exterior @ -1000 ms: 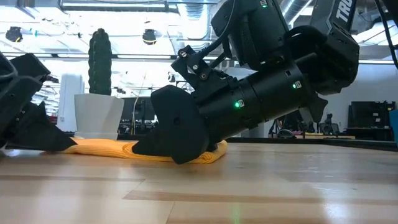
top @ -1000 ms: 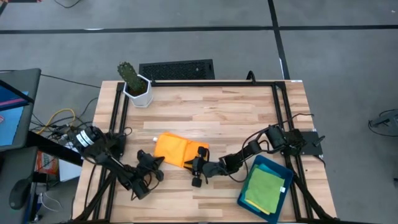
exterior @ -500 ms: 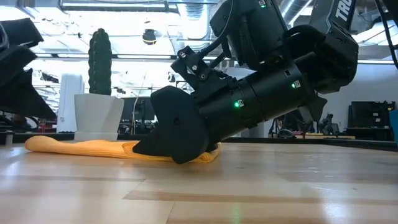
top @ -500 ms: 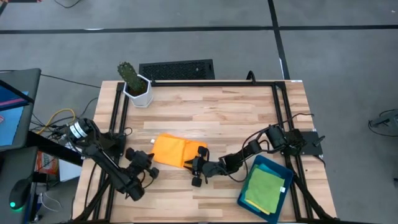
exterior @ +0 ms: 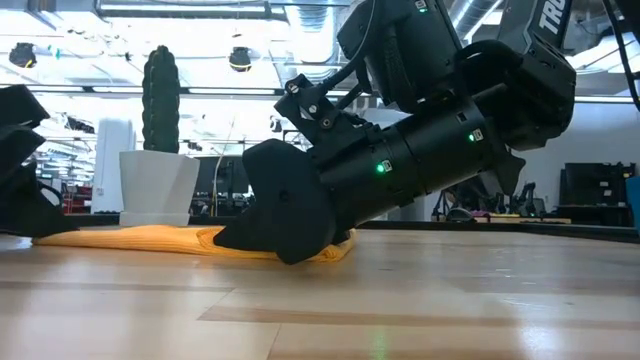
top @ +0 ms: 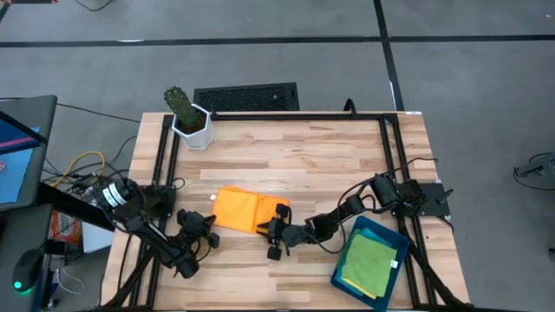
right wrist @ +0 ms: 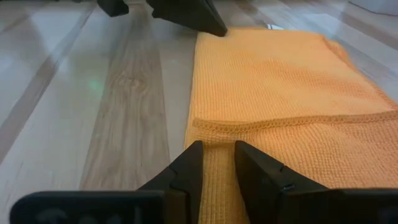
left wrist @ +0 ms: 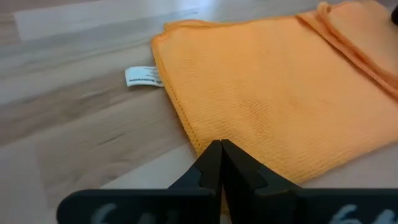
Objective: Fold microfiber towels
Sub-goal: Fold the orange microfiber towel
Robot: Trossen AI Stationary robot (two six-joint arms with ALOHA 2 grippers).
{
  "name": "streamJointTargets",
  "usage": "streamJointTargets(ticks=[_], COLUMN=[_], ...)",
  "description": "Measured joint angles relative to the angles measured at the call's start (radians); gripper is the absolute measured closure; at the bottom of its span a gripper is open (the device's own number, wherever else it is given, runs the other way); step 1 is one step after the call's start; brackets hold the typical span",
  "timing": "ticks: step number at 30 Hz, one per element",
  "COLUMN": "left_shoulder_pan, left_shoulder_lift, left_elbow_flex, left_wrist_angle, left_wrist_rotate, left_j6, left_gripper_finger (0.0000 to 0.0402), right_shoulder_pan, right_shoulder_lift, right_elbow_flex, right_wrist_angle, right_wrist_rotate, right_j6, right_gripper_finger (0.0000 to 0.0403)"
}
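Well, tray holds a green towel (folded).

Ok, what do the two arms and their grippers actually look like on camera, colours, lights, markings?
Both arms are matte black, built of chunky jointed segments. The left gripper has two dark tapered fingers with pointed tips. The right gripper has flat black fingers with squared tips. In the low view the right arm shows small green indicator lights and part of a white printed marking. Loose cables sit by the left arm's base.

overhead, table-level, two wrist close-ups
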Motion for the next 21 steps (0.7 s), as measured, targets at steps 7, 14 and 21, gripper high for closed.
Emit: streamJointTargets(ticks=[7,14,21], left_shoulder_pan=[-0.009,-0.008,0.0], left_shoulder_lift=[0.047,0.049,0.049], left_elbow_flex=[0.016,0.039,0.053], left_wrist_angle=[-0.02,-0.03,-0.047], left_wrist_rotate=[0.015,0.042,0.05], left_j6=[-0.042,0.014,0.016], left_gripper_finger=[0.0401,0.0402,0.0402], right_shoulder_pan=[-0.005,0.0,0.0], right_shoulder_lift=[0.0,0.002,-0.02], right_elbow_flex=[0.0,-0.003,0.031], right_wrist_angle=[0.003,0.039,0.199], right_wrist_rotate=[-0.003,-0.002,-0.008], right_j6=[-0.005,-0.038,-0.121], right_gripper_finger=[0.0285,0.0285,0.0285])
